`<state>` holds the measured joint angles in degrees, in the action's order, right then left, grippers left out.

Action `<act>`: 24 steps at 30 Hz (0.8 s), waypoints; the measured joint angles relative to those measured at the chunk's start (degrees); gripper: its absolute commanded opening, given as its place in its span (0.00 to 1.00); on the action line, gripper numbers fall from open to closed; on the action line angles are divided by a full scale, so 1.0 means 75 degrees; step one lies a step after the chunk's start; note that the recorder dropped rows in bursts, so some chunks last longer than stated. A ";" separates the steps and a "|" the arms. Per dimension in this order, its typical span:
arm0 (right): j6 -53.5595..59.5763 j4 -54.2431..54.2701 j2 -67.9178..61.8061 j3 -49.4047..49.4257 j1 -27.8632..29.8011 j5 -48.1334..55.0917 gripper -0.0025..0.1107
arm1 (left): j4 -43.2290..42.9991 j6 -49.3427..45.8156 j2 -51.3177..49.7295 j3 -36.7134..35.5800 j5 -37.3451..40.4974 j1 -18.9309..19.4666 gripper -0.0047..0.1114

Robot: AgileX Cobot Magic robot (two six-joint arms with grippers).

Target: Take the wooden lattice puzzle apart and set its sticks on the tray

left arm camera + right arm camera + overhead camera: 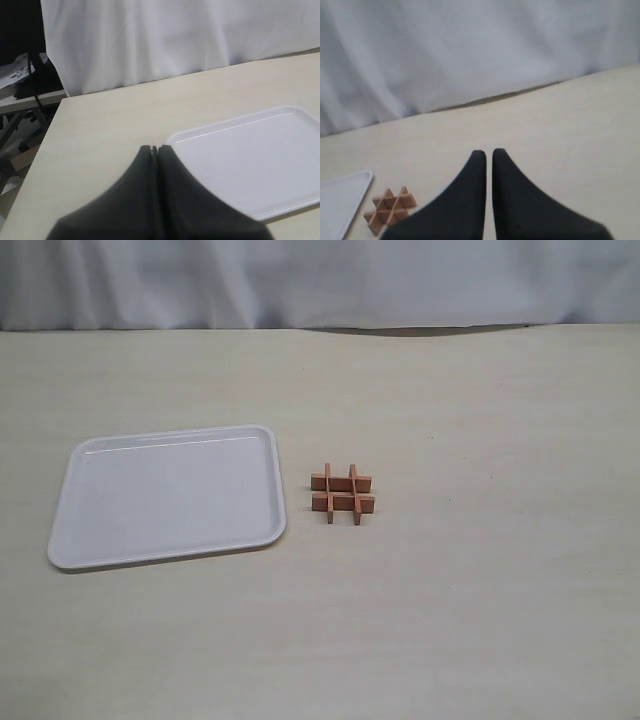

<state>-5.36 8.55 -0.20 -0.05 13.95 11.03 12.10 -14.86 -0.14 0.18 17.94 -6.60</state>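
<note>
Nearest my lenses, my left gripper (154,149) has its dark fingers pressed together on nothing; my right gripper (489,152) shows only a thin slit, equally unladen. The tray (170,495) lies with its white floor bare, cut off in both wrist views. At its 3 o'clock, near but apart, sits the wooden lattice puzzle (342,494), a whole reddish-brown "#" of four crossed sticks (341,481), notches too small to see.

White tray (165,495), reddish-brown puzzle (342,493)
</note>
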 measured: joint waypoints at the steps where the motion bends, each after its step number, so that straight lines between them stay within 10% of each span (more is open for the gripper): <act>1: 0.0000 0.0000 0.0000 0.0000 0.0000 -0.0576 0.06 | 0.0000 0.0000 0.0000 0.0000 0.0000 0.0000 0.04; 11: -0.0749 0.0000 0.0000 0.0000 0.0000 -0.3379 0.06 | 0.0000 0.0000 0.0000 0.0000 0.0000 0.0000 0.04; 24: -0.3348 -0.0100 -0.0893 -0.0564 0.0000 -0.3779 0.06 | 0.0000 0.0000 0.0000 0.0000 0.0000 0.0000 0.04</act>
<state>-30.48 7.80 -6.89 -4.29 13.95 -17.32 12.10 -14.86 -0.14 0.18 17.94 -6.60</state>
